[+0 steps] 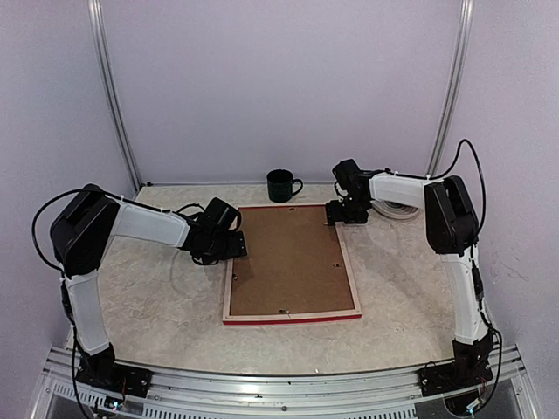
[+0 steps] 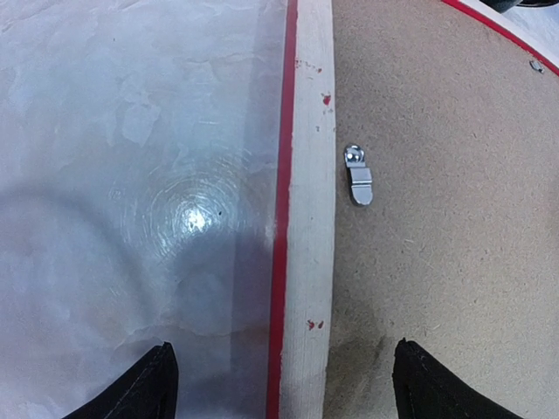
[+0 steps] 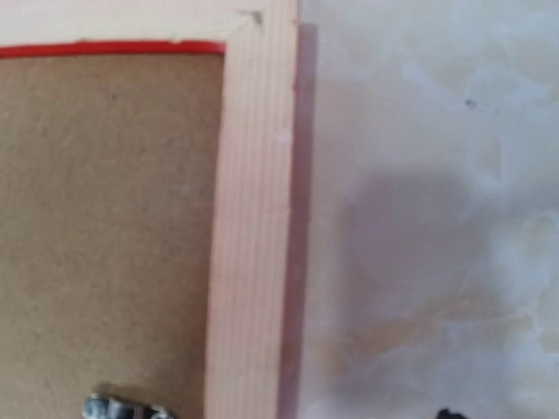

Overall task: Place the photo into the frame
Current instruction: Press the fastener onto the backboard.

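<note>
Looking from above: the frame (image 1: 293,315) lies face down mid-table, pale wood back up, with the brown backing board (image 1: 290,260) seated inside it. A dark mug (image 1: 280,185) stands just beyond its far edge.
Arms from above: left gripper (image 1: 234,247) hovers at the frame's left rail, right gripper (image 1: 345,214) at the far right corner.
Whereabouts of the photo: not visible in any view (under the board or elsewhere, I cannot tell).
Left wrist: fingers spread wide and holding nothing, one tip over the table (image 2: 131,175), the other over the board. A small metal turn clip (image 2: 359,179) sits just ahead.
Right wrist: the frame's corner and a second clip (image 3: 122,408) at the bottom edge. Only a sliver of one finger shows, so spread or closed, I cannot tell.
Doing it well: my read is that the board must come out first. Swing each clip aside with one fingertip, pressing lightly, while the other arm steadies the rail so the frame doesn't skate.
</note>
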Controlling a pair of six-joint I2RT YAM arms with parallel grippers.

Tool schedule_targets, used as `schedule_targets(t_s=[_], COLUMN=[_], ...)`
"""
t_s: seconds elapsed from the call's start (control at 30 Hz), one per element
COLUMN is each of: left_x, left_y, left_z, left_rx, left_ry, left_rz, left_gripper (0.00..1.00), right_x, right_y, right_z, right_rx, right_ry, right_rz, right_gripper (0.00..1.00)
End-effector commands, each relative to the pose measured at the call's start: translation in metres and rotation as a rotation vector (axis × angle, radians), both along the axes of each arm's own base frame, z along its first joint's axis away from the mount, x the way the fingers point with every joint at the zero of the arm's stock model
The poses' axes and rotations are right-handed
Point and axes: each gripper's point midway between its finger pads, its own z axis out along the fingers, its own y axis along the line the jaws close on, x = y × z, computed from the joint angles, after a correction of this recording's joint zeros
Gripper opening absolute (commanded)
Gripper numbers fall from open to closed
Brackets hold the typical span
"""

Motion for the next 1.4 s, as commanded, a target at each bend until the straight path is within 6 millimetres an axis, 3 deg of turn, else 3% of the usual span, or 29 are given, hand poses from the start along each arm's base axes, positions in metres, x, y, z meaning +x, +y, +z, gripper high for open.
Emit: schedule_targets(t_s=[0.0, 0.37, 0.57, 0.87, 1.37], left_x=[0.000, -0.002, -0.002, -0.003, -0.005], left_y=[0.000, -0.001, -0.002, 0.001, 0.006], left_z=[-0.004, -0.009, -0.011, -0.014, -0.018], left_rx=[0.031, 0.028, 0.031, 0.036, 0.040], left_ry=[0.007, 0.016, 0.019, 0.027, 0.037], left_rz=[-0.004, -0.010, -0.010, -0.001, 0.011], left_gripper=[0.84, 0.82, 0.74, 0.73, 0.73], right_x=[0.005, 0.008, 0.011, 0.009, 0.006], right_y=[0.001, 0.004, -0.002, -0.010, -0.013], right_z=[-0.006, -0.017, -0.021, -0.027, -0.029], right_rx=[0.005, 0.006, -0.025, -0.051, 0.116], right_ry=[0.007, 0.019, 0.019, 0.030, 0.081], right_rz=[0.005, 0.012, -0.022, -0.050, -0.083], right_gripper=[0.76, 0.79, 0.79, 0.78, 0.74])
